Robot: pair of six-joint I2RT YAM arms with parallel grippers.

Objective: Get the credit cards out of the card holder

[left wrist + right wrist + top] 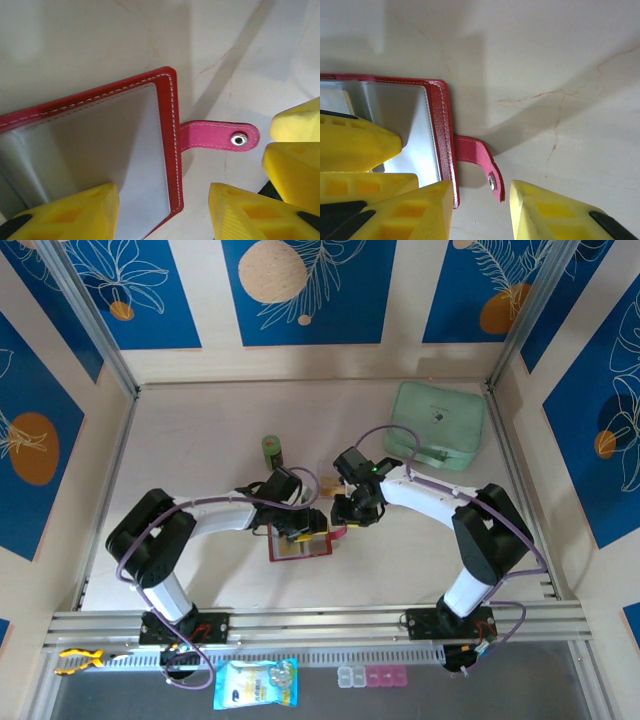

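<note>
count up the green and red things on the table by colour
green: 2, the mint-green zip pouch and the small green cylinder
red: 1, the open card holder
total: 3

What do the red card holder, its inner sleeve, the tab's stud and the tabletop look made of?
The card holder looks like leather or faux leather: fine grain, pale edge stitching. The sleeve seems flexible greyish clear plastic, with a soft sheen. The stud looks like shiny silver metal. The table is smooth, matte cream with faint marble-like veins; stone or laminate, unclear.
</note>
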